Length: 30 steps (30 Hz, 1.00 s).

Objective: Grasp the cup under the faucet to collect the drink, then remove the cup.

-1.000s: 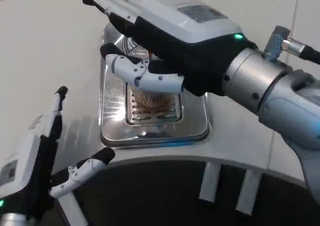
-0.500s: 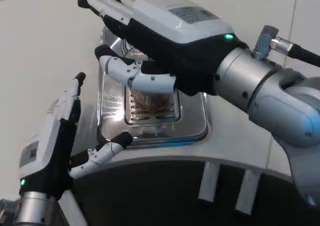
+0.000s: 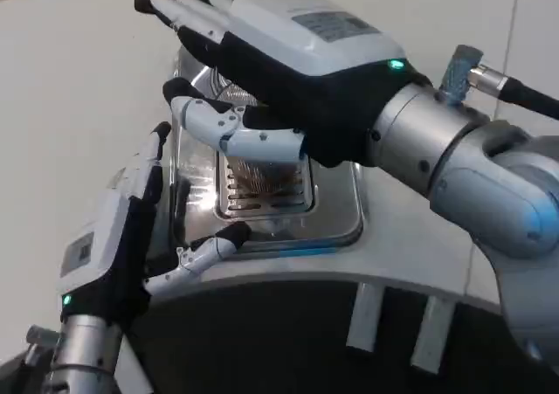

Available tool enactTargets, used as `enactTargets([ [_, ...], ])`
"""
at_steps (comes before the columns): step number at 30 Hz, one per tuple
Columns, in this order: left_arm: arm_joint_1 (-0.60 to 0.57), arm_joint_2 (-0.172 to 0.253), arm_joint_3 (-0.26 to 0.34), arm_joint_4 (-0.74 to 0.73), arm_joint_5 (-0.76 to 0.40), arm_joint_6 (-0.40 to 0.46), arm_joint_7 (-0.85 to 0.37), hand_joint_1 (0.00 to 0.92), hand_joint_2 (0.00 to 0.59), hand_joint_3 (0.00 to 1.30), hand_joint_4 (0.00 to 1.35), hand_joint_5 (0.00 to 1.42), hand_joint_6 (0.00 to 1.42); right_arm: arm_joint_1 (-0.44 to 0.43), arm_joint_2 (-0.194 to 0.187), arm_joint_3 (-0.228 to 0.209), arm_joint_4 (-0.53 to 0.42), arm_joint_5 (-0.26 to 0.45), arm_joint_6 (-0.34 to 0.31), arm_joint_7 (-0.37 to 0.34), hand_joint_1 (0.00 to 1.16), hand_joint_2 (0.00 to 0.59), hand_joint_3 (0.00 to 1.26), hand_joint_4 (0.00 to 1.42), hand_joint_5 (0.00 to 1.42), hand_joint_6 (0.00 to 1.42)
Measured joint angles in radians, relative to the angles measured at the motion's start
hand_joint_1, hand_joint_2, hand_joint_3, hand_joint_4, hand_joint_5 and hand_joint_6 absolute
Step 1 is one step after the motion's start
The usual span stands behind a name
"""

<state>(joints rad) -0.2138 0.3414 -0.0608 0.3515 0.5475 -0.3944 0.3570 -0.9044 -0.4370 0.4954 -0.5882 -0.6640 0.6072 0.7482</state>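
Fingers of both hands were spread wide, holding nothing, as the left hand (image 3: pixel 109 245) closed in on the drip tray (image 3: pixel 336 219).

Over the last second the left hand had moved level from the lower corner and come in beside the tray's left edge, thumb reaching under its front rim; the right hand (image 3: pixel 279 71) had barely shifted, hovering palm-down with its fingers pointing away. Directly beneath those right fingers sat what looked like the cup (image 3: pixel 262 177), a ribbed brownish shape on the grate, mostly hidden; its contents could not be told. Judging by this, the grasp had not yet been made, and the left hand seemed to be lining up for it.
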Motion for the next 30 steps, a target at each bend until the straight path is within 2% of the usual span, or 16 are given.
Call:
enactTargets([
  [5,-0.029,-0.002,-0.002,0.030,-0.001,-0.003,0.007,0.225,0.046,0.00,0.00,0.05,0.06,0.017,0.007,-0.019,-0.001,-0.001,-0.012,0.000,0.00,0.586,0.00,0.00,0.00,0.00],
  [7,-0.036,-0.002,-0.003,0.039,-0.001,-0.011,0.008,0.225,0.045,0.00,0.00,0.05,0.06,0.042,0.022,-0.047,-0.009,0.006,-0.010,-0.010,0.00,0.586,0.00,0.00,0.00,0.00],
  [11,-0.038,-0.002,-0.005,0.055,-0.001,-0.020,0.008,0.224,0.044,0.00,0.00,0.05,0.06,0.119,0.062,-0.113,-0.043,0.018,-0.006,-0.071,0.00,0.586,0.00,0.00,0.00,0.00],
  [12,-0.040,-0.002,-0.007,0.059,-0.001,-0.026,0.008,0.224,0.044,0.00,0.00,0.05,0.06,0.157,0.081,-0.142,-0.065,0.016,-0.008,-0.115,0.00,0.586,0.00,0.00,0.00,0.00],
  [13,-0.041,-0.002,-0.007,0.060,-0.001,-0.029,0.008,0.224,0.044,0.00,0.00,0.05,0.06,0.170,0.086,-0.148,-0.071,0.014,-0.008,-0.128,0.00,0.586,0.00,0.00,0.00,0.00],
  [14,-0.044,-0.002,-0.010,0.063,-0.001,-0.035,0.008,0.224,0.044,0.00,0.00,0.05,0.06,0.215,0.102,-0.177,-0.092,0.007,-0.009,-0.172,0.00,0.586,0.00,0.00,0.00,0.00],
  [19,-0.052,-0.001,-0.013,0.072,-0.001,-0.037,0.010,0.210,0.037,0.00,0.00,0.06,0.06,0.331,0.133,-0.245,-0.155,-0.037,-0.014,-0.280,0.00,0.586,0.00,0.00,0.00,0.00],
  [22,-0.059,0.000,-0.013,0.076,-0.002,-0.039,0.010,0.207,0.036,0.00,0.00,0.06,0.06,0.384,0.126,-0.272,-0.197,-0.084,-0.019,-0.311,0.00,0.586,0.00,0.00,0.00,0.00],
  [24,-0.069,0.000,-0.017,0.080,-0.001,-0.043,0.010,0.194,0.030,0.00,0.00,0.06,0.06,0.423,0.106,-0.296,-0.242,-0.120,-0.025,-0.309,0.00,0.586,0.00,0.00,0.00,0.00],
  [30,-0.085,-0.001,-0.026,0.096,-0.001,-0.048,0.010,0.172,0.027,0.00,0.00,0.06,0.06,0.507,0.078,-0.347,-0.331,-0.179,-0.036,-0.281,0.00,0.586,0.00,0.00,0.00,0.00],
])
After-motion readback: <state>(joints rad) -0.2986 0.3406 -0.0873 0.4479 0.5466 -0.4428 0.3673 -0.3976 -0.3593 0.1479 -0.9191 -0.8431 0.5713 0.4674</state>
